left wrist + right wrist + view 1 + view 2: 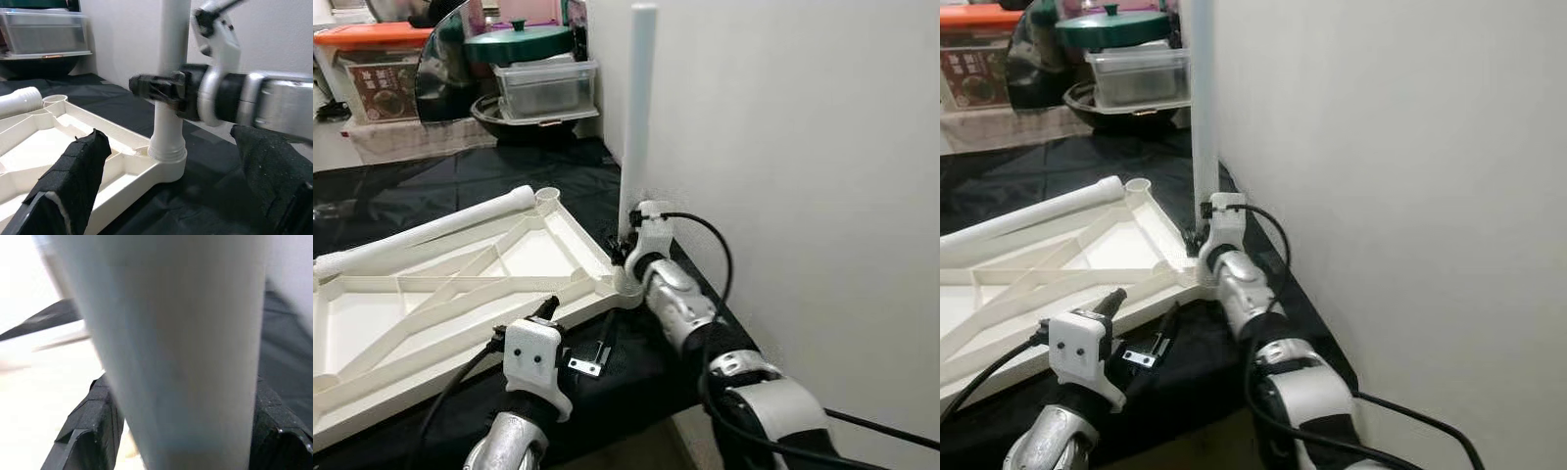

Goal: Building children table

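A: Entry. The upright leg [637, 117], a white tube, stood in the corner socket [167, 155] of the upturned table panel [460, 294]. The panel lay rib-side up on a black sheet [509, 176] on a table top, close against the white wall [803, 147].

B: End effector states?

A: The right end effector [625, 250] was closed around the upright leg low down, just above the socket; its wrist view had the tube sitting between both black pads [88, 431]. The left end effector [548, 311] hovered near the panel's near edge, fingers wide apart, holding nothing.

B: Step in hand?

A: Judged: seating the first leg. A second leg [421, 233] lay loose across the panel, its end beside an empty far-corner socket [548, 196]. The next move likely called for pressing or twisting the upright leg fully home, then fetching the loose one.

B: Unknowns?

A: Could not tell whether the leg was fully seated or only resting in the collar. The panel's left side was cut off by the frame. A small metal bracket [587, 362] was part of the left end effector's open finger; purpose unclear. Storage boxes [543, 83] and a green lid [519, 39] stood well apart behind.
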Tool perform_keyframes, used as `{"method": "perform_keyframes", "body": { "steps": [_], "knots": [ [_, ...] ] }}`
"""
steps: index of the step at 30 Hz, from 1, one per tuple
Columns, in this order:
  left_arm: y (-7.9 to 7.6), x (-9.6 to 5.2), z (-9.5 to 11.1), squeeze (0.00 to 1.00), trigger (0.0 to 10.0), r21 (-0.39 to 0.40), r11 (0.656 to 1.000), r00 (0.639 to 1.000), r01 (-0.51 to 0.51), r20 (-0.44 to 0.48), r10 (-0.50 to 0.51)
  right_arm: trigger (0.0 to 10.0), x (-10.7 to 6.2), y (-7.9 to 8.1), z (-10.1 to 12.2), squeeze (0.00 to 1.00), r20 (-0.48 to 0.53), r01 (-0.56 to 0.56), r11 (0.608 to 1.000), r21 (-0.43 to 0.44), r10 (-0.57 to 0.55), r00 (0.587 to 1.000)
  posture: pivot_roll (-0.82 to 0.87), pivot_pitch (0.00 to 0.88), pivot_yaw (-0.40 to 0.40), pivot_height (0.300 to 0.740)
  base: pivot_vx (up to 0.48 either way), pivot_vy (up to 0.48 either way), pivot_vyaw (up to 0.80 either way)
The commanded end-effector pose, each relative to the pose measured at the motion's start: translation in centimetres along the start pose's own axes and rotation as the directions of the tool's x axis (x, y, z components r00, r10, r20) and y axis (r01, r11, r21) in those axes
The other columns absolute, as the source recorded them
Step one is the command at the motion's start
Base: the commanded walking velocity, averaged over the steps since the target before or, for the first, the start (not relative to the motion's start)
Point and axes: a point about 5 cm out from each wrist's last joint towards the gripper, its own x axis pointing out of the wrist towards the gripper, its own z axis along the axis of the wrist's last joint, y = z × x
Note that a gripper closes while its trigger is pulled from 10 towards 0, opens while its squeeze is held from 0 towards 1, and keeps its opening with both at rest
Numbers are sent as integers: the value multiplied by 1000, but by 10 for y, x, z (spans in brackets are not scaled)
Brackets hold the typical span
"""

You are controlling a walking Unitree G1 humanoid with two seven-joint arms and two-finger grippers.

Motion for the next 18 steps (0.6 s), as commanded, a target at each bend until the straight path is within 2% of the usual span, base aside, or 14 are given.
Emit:
{"method": "perform_keyframes", "body": {
  "steps": [1, 2, 3, 4, 5, 7, 9, 11, 12, 14, 17, 18],
  "knots": [
    [-1, 1, 2, 0, 10000, 1, 1000, 1000, -3, 1, 3, 10000, 1, 17, -11, 0, -60, -174, 985, -12, 173, 983, 14, 0, -26, 740, 0, 0, 0],
    [-1, 1, 2, 0, 10000, 1, 1000, 1000, -3, 1, 3, 10000, 1, 17, -11, 0, -60, -174, 985, -12, 173, 983, 14, 0, -26, 740, 0, 0, 0],
    [-1, 1, 2, 0, 10000, 0, 1000, 1000, -1, 1, 1, 10000, -4, 14, -11, 0, -90, -288, 958, -11, 286, 954, 3, 0, -22, 740, 0, 0, 0],
    [-1, 1, 2, 0, 10000, 0, 1000, 1000, -1, 1, 1, 10000, -4, 14, -11, 0, -90, -288, 958, -11, 286, 954, 3, 0, -22, 740, 0, 0, 0],
    [-1, 1, 2, 0, 10000, -2, 1000, 1000, 1, 0, -1, 10000, -8, 13, -9, 0, -117, -407, 914, 13, 405, 907, 3, 0, -22, 740, 0, 0, 0],
    [-1, 1, 2, 0, 10000, -2, 1000, 1000, 1, 0, -1, 10000, -8, 13, -9, 0, -117, -407, 914, 13, 405, 907, 3, 0, -22, 740, 0, 0, 0],
    [-2, 0, 2, 0, 10000, -2, 1000, 1000, 8, -1, -8, 10000, -15, 17, -6, 0, -182, -604, 797, 0, 594, 784, 18, 0, -21, 740, 0, 0, 0],
    [-2, 0, 2, 0, 10000, -2, 1000, 1000, 8, -1, -8, 10000, -15, 17, -6, 0, -182, -604, 797, 0, 594, 784, 18, 0, -21, 740, 0, 0, 0],
    [-2, 0, 3, 0, 10000, -3, 1000, 1000, 12, 0, -12, 10000, -16, 20, -7, 0, -210, -652, 758, -13, 635, 743, 18, 0, -21, 740, 0, 0, 0],
    [-2, 0, 3, 0, 10000, -3, 1000, 1000, 12, 0, -12, 10000, -16, 20, -7, 0, -210, -652, 758, -13, 635, 743, 18, 0, -21, 740, 0, 0, 0],
    [-3, -1, 3, 0, 10000, -10, 1000, 1000, 22, 0, -22, 10000, -11, 38, -5, 0, -229, -733, 679, -38, 708, 668, 27, 0, -28, 740, 0, 0, 0],
    [-3, -1, 3, 0, 10000, -10, 1000, 1000, 22, 0, -22, 10000, -11, 38, -5, 0, -229, -733, 679, -38, 708, 668, 27, 0, -28, 740, 0, 0, 0]
  ]
}}
